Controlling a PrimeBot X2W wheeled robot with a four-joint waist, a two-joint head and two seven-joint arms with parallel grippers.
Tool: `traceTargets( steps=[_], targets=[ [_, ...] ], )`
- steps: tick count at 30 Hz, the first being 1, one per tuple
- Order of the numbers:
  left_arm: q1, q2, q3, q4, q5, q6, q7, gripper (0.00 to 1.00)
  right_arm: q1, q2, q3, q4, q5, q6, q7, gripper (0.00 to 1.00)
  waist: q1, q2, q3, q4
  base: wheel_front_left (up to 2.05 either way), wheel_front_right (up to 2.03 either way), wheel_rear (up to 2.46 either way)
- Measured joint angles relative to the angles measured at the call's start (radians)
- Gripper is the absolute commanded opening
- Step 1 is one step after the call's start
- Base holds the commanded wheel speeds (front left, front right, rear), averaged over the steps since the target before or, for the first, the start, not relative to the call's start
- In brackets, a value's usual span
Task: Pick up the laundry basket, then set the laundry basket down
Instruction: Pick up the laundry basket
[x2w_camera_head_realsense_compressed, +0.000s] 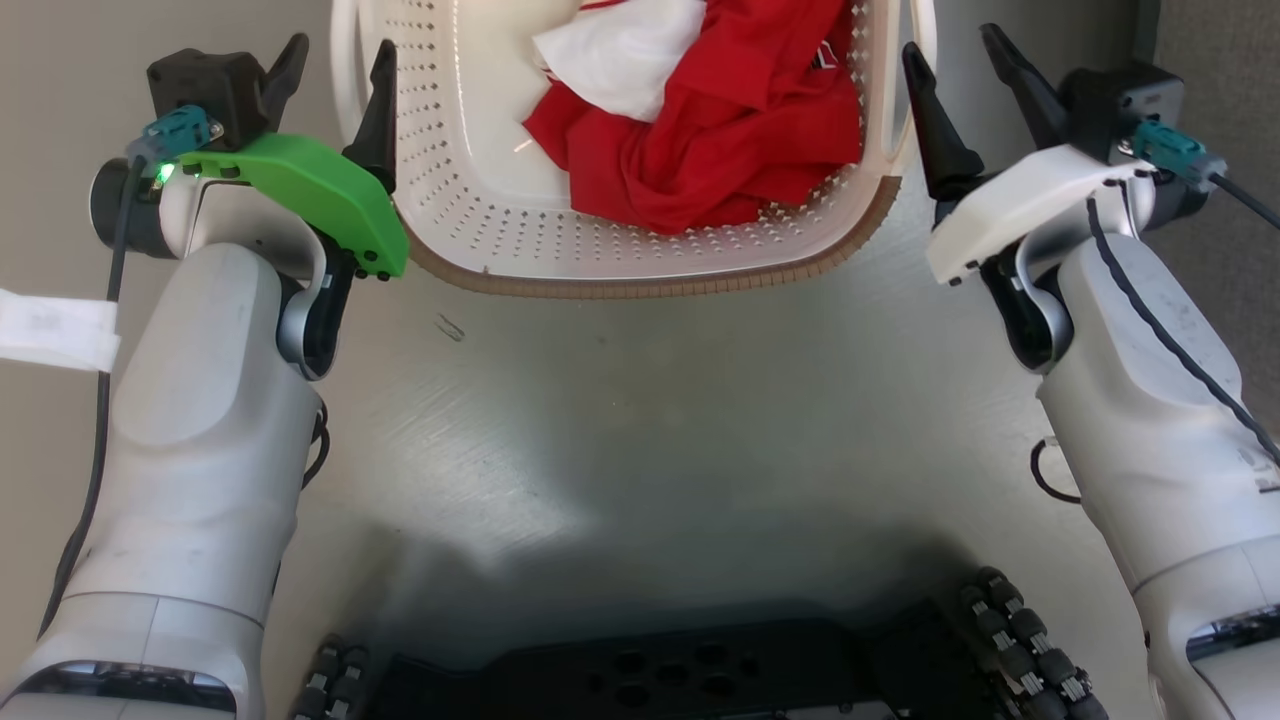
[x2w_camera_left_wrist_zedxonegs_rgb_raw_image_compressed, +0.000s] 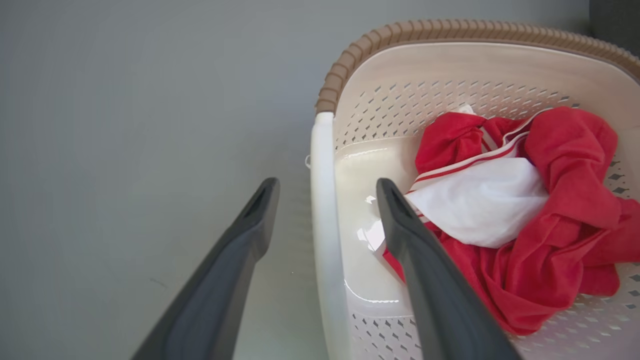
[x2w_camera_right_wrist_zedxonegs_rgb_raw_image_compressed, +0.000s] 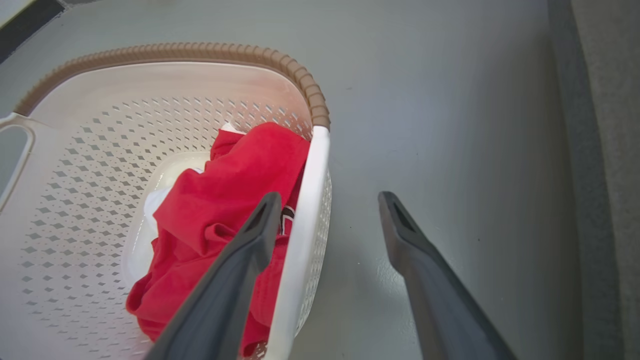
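1. Smooth pale grey floor (x2w_camera_head_realsense_compressed: 640, 400). A darker grey strip (x2w_camera_right_wrist_zedxonegs_rgb_raw_image_compressed: 600, 150) runs along one side in the right wrist view.
2. The laundry basket (x2w_camera_head_realsense_compressed: 480, 200) sits straight ahead of the robot's dark base (x2w_camera_head_realsense_compressed: 680, 680), between the two arms. It has cream perforated walls and a brown woven-look rim (x2w_camera_head_realsense_compressed: 640, 288) on the near side. It appears to rest on the floor.
3. Contents: a crumpled red garment (x2w_camera_head_realsense_compressed: 740, 140) with a white cloth (x2w_camera_head_realsense_compressed: 620, 60) lying partly on top, heaped toward the basket's right half.
4. The left gripper (x2w_camera_head_realsense_compressed: 340, 45) is spread wide and straddles the basket's left handle (x2w_camera_left_wrist_zedxonegs_rgb_raw_image_compressed: 324, 200), with one finger inside the basket and one outside. There is a gap on both sides of the handle bar, so nothing is clamped.
5. The right gripper (x2w_camera_head_realsense_compressed: 948, 40) is likewise spread across the right handle (x2w_camera_right_wrist_zedxonegs_rgb_raw_image_compressed: 305, 210). The inner finger (x2w_camera_right_wrist_zedxonegs_rgb_raw_image_compressed: 250, 250) sits over the red garment, close against the bar. The outer finger (x2w_camera_right_wrist_zedxonegs_rgb_raw_image_compressed: 415, 250) stands clear over the floor. It holds nothing.
6. Both sets of fingers point away from the robot, along the basket's sides.
7. A white tag (x2w_camera_head_realsense_compressed: 55, 330) hangs on the cable by the left forearm.
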Motion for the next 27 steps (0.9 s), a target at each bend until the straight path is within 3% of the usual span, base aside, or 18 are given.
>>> traceTargets(
  steps=[17, 18, 19, 27],
  targets=[
    [-0.135, 0.002, 0.006, 0.148, -0.035, -0.01, 0.032, 1.0, -0.121, 0.026, 0.055, 0.118, 0.005, 0.009, 0.0, 1.0, -0.0001, 0.0, 0.079, -0.026, 0.0, 0.0, 0.0],
    [-0.143, 0.002, 0.007, 0.158, -0.035, -0.01, 0.032, 0.65, -0.128, 0.026, 0.058, 0.125, 0.006, 0.009, 0.0, 0.0, -0.0001, 0.0, 0.082, -0.027, 0.0, 0.0, 0.0],
    [-0.147, 0.002, 0.006, 0.164, -0.035, -0.01, 0.031, 0.0, -0.133, 0.027, 0.06, 0.135, 0.007, 0.009, 0.0, 0.0, -0.0001, 0.0, 0.085, -0.027, 0.0, 0.0, 0.0],
    [-0.166, -0.026, -0.001, 0.218, -0.042, -0.014, -0.004, 0.0, -0.163, 0.062, 0.062, 0.175, 0.026, 0.009, -0.004, 0.0, -0.0001, 0.0, 0.084, -0.03, 0.0, 0.0, 0.0]
  ],
)
